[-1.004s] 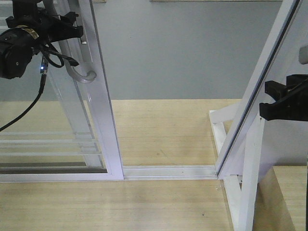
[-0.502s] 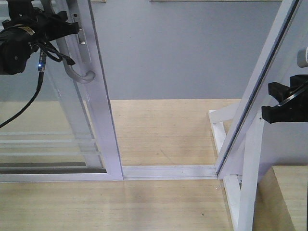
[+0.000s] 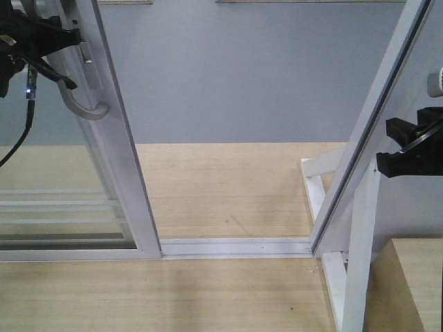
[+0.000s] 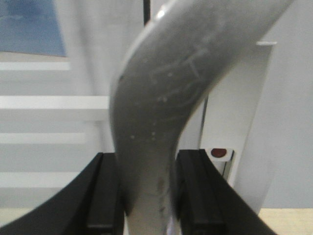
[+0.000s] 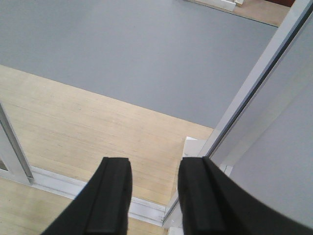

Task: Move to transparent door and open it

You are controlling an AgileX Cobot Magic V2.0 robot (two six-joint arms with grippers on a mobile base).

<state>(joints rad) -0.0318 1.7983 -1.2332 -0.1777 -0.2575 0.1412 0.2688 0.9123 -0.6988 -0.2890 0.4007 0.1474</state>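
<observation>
Opening step underway: left tool [image 4: 146, 196] clamped on the curved grey J-shaped pull handle [image 3: 83, 104] of the white-framed clear-glass sliding door [image 3: 118, 159] at upper left, gap open mid-frame; right tool [image 5: 154, 196] idle, pads apart, holding nothing; next, I'd judge, keep hauling leftward along the white floor track [image 3: 235, 246].

White-framed transparent door [image 3: 121, 173], grey handle [image 3: 86, 104]
</observation>
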